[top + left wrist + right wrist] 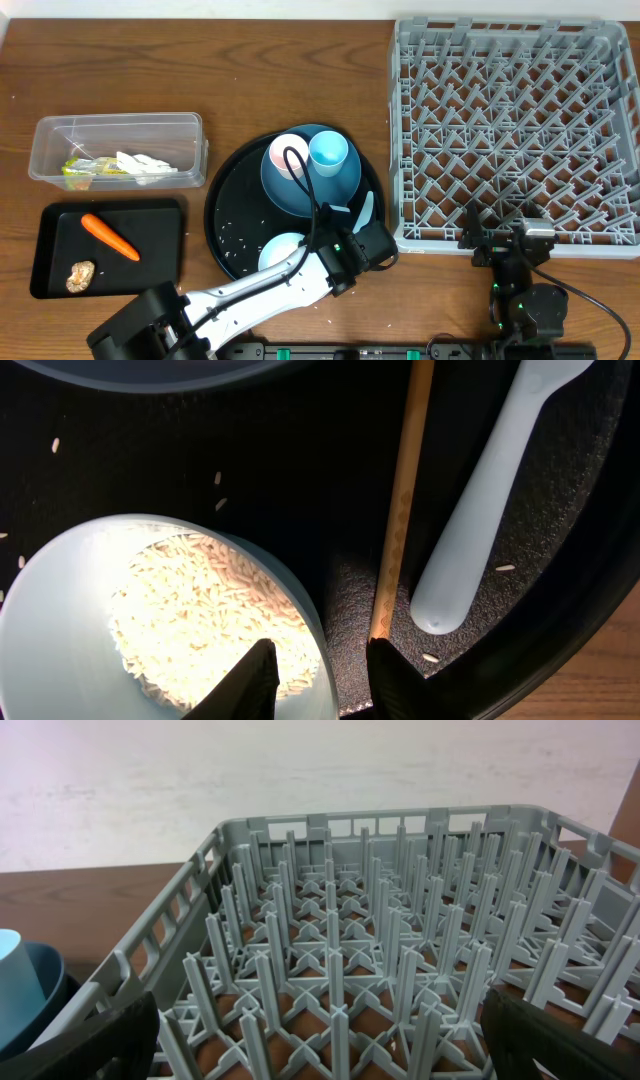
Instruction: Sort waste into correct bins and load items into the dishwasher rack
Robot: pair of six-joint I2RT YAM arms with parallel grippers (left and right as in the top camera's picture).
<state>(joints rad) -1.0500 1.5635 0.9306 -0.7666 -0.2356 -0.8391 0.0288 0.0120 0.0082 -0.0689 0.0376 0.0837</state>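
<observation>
Where the left wrist camera looks straight down, I see the left gripper (320, 660) partly spread. One finger is over the rice (200, 610) inside the pale blue bowl (40, 610) and the other is outside it, so the bowl's rim runs between the two. A gap shows on either side of the rim, so I read no pinch.

The lower end of the wooden chopstick (405, 500) lies just beside the outer finger on the round black tray (300, 440). The pale spoon (480, 500) lies roughly alongside it, nearer the tray's right edge. Loose rice grains (235, 235) are scattered over the tray floor around the bowl.

From overhead, the bowl sits at the round tray's near edge. The dark blue plate (345, 185) takes the far half and carries the pink cup (288, 158) and the light blue cup (328, 152) side by side.

Toward the left edge of the table (300, 60), the clear plastic tub (45, 150) holds the yellow-green wrapper (80, 168) and the crumpled white tissue (145, 165). Just nearer me, the flat black rectangular tray (160, 260) holds the orange carrot (110, 236) and the brown food lump (81, 276), close together but apart.

The grey dishwasher rack (515, 130) fills the table's far right corner. The right gripper (330, 1035) hovers at the rack's near edge with its fingers spread wide and nothing between them.
</observation>
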